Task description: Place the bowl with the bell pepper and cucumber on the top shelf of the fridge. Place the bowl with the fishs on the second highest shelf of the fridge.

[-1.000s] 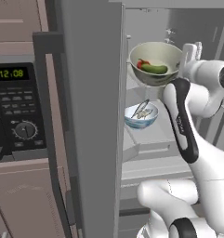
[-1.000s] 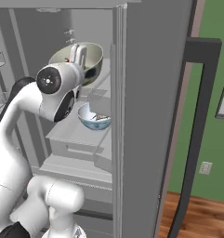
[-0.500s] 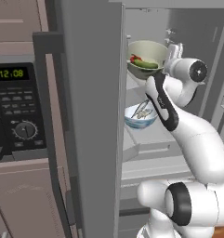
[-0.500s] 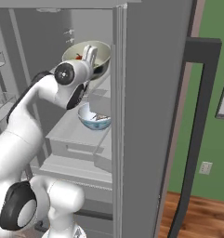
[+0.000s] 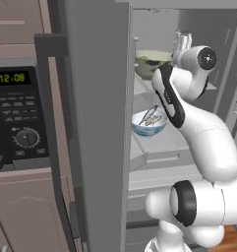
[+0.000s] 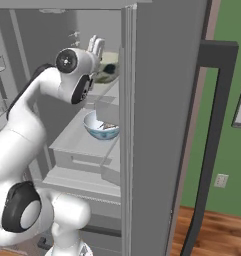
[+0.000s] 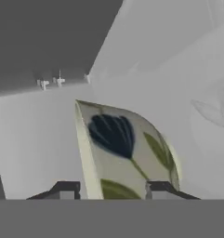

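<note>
Nearest, my arm (image 5: pixel 203 138) rises beside the open fridge door (image 5: pixel 98 123) and reaches into the fridge. My gripper (image 7: pixel 112 190) stands at the rim of the veg bowl (image 7: pixel 127 153), a finger tip (image 7: pixel 67 189) on each side of it; whether they pinch it or stand just clear I cannot tell. Beyond, the veg bowl (image 5: pixel 152 61) sits on the top shelf (image 5: pixel 139 86). Below, the fish bowl (image 5: pixel 149 122) rests on the next shelf (image 5: pixel 159 145), well apart from my gripper.
</note>
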Robot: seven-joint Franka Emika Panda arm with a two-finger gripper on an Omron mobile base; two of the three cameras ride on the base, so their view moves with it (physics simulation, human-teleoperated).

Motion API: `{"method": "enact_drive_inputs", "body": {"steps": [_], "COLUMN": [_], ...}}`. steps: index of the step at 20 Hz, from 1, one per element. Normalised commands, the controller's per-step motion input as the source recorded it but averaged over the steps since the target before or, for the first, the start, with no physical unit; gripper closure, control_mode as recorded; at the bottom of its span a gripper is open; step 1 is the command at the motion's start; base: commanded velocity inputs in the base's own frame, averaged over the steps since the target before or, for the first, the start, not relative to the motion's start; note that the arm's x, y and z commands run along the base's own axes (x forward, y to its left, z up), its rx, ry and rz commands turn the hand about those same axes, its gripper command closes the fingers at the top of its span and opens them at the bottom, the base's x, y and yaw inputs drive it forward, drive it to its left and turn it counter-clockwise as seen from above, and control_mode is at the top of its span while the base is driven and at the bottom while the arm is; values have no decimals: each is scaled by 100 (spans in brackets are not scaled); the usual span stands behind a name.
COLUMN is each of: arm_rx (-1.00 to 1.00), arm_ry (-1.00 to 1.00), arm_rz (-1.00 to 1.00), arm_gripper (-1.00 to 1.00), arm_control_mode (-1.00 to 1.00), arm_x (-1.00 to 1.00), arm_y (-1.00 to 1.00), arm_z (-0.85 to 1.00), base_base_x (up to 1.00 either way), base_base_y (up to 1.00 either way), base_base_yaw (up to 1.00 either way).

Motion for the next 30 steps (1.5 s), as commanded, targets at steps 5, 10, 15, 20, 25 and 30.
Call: {"method": "enact_drive_inputs", "body": {"steps": [5,10,15,20,25,30], "arm_rx": [0,-2,-12,-3,11,3], "arm_ry": [-14,-27,-29,-7,1,-6], "arm_rz": [-2,-1,0,-4,-10,0], "arm_gripper": [-100,-100,-100,-100,-100,-100], "arm_control_mode": [-100,-100,-100,-100,-100,-100], "arm_x": [-67,-100,-100,-100,-100,-24], "arm_y": [8,8,41,46,-7,-4], "arm_z": [88,15,-43,-18,51,2], "base_base_x": [0,0,0,0,0,0], "base_base_y": [0,0,0,0,0,0], "base_base_yaw": [0,0,0,0,0,0]}}
